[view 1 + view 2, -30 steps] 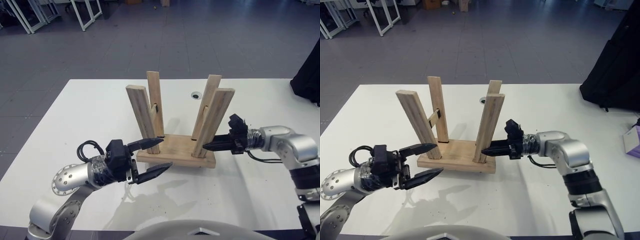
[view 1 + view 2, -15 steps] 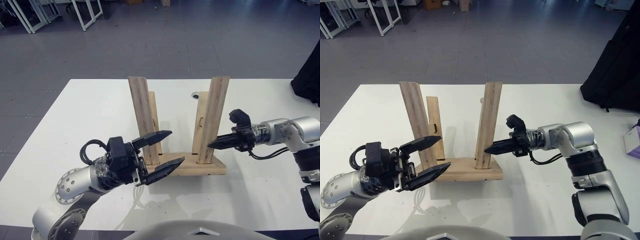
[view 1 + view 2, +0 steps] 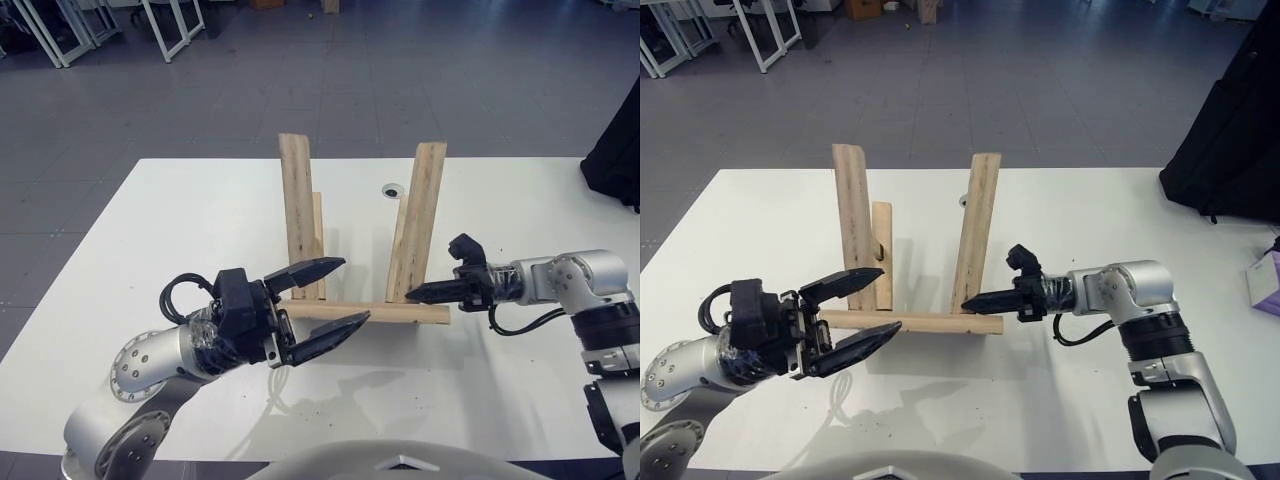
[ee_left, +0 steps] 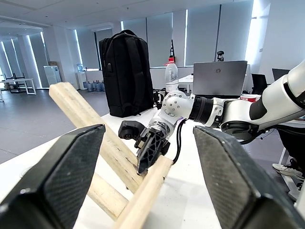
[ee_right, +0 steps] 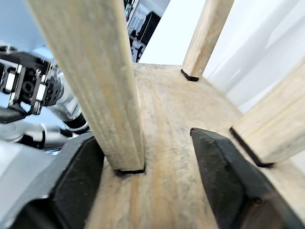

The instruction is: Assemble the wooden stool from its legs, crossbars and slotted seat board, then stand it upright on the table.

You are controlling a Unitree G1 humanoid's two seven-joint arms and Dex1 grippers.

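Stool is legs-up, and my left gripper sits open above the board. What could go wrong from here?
1. The left gripper is open, hovering above the seat board without clamping it. Only the right gripper meets the board's other end, so the stool may tip or slide.
2. The legs stand tall in their slots, and flipping the stool might work them loose.

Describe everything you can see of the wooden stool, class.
The stool is pale, unfinished wood, assembled and upside down over the white table. Its seat board is seen edge-on, with four flat legs rising from slots in it. The left gripper is open above one end of the board; the right gripper, also open, meets the other end by a leg's base. Whether the board rests on the table is unclear.
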